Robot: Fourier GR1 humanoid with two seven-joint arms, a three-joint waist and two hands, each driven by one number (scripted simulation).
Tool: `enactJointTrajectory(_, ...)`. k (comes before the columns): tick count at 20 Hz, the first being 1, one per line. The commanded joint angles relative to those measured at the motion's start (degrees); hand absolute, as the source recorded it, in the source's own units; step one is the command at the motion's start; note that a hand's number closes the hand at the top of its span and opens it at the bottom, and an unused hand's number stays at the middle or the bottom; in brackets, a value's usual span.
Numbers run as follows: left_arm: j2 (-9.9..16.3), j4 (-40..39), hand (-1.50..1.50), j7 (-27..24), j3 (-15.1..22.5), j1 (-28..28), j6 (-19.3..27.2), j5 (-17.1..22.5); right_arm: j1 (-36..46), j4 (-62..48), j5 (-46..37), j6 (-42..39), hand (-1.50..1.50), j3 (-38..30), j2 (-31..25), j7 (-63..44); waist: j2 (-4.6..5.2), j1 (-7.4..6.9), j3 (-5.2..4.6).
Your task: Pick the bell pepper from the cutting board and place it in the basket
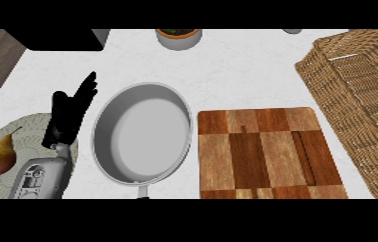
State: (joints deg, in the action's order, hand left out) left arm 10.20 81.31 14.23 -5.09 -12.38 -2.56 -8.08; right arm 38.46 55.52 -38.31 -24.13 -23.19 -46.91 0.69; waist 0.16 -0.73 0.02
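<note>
no bell pepper is seen on the cutting board (269, 153) or in the basket (347, 81); progress cannot be judged. the left hand (70, 113) is rested, fingers straight.

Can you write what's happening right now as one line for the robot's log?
left hand: open, resting beside pan | right hand: unseen | cutting board: no pepper visible | basket: at right

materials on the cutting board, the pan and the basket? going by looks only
Cutting board: looks like wood, patchwork of light and dark brown blocks with visible grain, slight sheen.
Pan: seems to be metal, plain grey, smooth with a soft matte shine along the rim; handle end looks dark.
Basket: apparently woven wicker or rattan, tan, with a ribbed weave texture across its wall.
</note>
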Motion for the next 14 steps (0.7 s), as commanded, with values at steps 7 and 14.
enactJointTrajectory(7, -1.1, -0.4, 0.00, 0.1, 0.7, 0.5, 0.9, -1.1, 1.2, -10.5, 3.1, 12.7, -1.50, -4.1, 6.0, 7.7, 0.07, -0.12, 0.04)
enactJointTrajectory(14, -0.5, -2.7, 0.00, -0.9, -0.2, -1.1, 0.2, -0.7, 4.3, -10.8, 9.0, 16.2, -1.50, -12.4, 0.5, 6.1, -0.02, 0.48, -0.01)
